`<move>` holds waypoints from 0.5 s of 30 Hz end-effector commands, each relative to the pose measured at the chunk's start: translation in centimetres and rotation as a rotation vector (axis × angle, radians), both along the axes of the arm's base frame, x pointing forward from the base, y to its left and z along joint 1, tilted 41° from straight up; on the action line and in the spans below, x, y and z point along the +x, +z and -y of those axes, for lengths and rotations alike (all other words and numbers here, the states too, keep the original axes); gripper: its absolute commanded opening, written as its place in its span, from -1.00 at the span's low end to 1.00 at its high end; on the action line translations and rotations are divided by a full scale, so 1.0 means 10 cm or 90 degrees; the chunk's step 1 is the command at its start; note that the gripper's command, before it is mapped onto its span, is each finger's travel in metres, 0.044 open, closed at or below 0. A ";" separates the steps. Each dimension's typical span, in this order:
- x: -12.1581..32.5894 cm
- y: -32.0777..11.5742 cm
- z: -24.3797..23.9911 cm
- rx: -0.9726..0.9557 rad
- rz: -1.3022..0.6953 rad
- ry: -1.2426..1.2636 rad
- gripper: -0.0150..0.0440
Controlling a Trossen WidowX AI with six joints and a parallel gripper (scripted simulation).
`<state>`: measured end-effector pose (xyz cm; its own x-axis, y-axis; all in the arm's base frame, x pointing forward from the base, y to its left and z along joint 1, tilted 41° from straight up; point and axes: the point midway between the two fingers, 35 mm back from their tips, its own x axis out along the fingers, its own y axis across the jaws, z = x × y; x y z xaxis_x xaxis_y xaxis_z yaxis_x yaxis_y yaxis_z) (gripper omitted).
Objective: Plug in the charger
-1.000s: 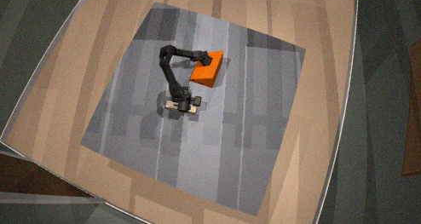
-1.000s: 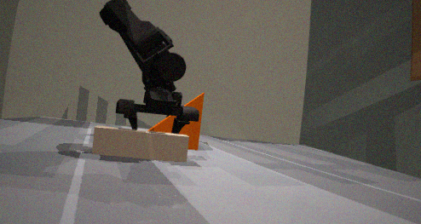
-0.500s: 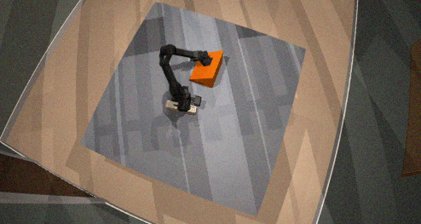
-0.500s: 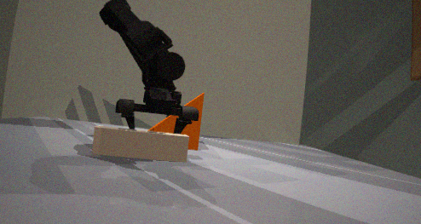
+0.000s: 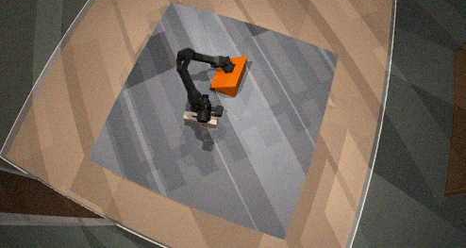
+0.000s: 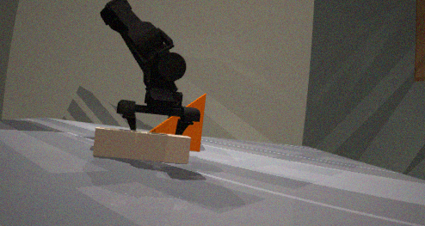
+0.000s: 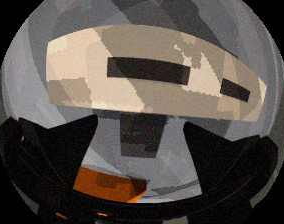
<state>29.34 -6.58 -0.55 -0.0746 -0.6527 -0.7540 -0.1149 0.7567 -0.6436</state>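
The beige power strip (image 5: pixel 212 123) (image 6: pixel 142 148) (image 7: pixel 73 65) lies on the grey mat. In the wrist view its face shows a wide dark opening (image 7: pixel 148 70) near the middle and a smaller one (image 7: pixel 235 90) at the right. A dark block (image 7: pixel 140 137), apparently the charger, stands against the strip's near edge, between my fingers. Its prongs are not visible, and I cannot tell whether they are in an outlet. My gripper (image 5: pixel 204 115) (image 6: pixel 156 131) (image 7: pixel 141 123) is wide open and low, its fingers apart on either side of the block. In the exterior view the strip hides the fingertips and block.
An orange wedge (image 5: pixel 234 80) (image 6: pixel 197 129) (image 7: pixel 105 184) stands behind the gripper, with the arm's base on it. The grey mat (image 5: pixel 264 174) lies on a tan surface (image 5: pixel 358 104) with a raised pale edge.
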 end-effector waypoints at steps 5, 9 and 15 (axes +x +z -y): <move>-0.04 -0.01 0.00 0.000 0.001 0.002 1.00; -0.05 -0.01 0.01 0.000 0.002 0.002 1.00; -0.06 0.00 0.01 0.001 0.004 0.002 1.00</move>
